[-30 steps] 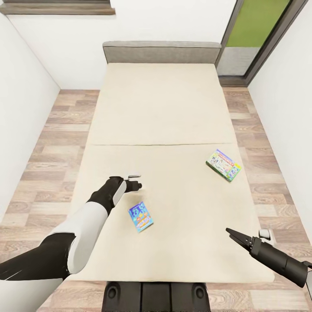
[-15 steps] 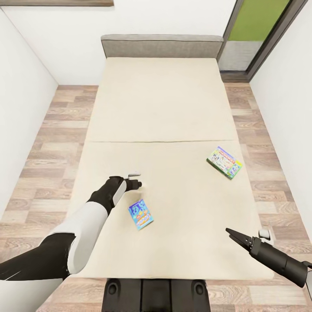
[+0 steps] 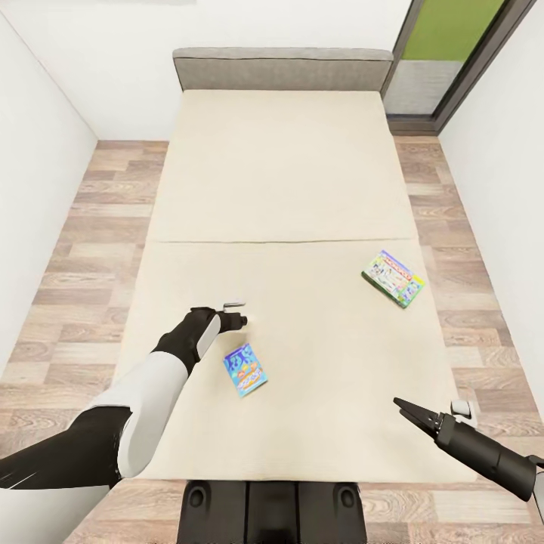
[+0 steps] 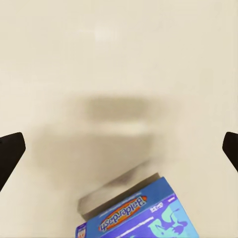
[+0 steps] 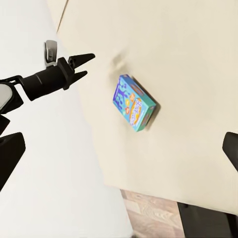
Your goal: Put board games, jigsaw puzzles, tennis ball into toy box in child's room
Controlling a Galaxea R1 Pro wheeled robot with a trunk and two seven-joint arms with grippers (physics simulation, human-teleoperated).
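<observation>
Board games lay on the bed (image 3: 287,174): blue box (image 3: 245,370) near the foot, white green-edged box (image 3: 392,278) well apart toward the right side. Left gripper (image 3: 240,314) hovered above the mattress just beyond the blue box, jaws spread wide, empty. Right gripper (image 3: 402,407) hung over the right foot corner, fingers parted, holding nothing.

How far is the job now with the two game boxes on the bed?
Nothing looks done: the blue flat game box and the green-edged white game box lie on the cream mattress. The left gripper hovers open near the blue one, holding nothing. The right gripper is empty too.
</observation>
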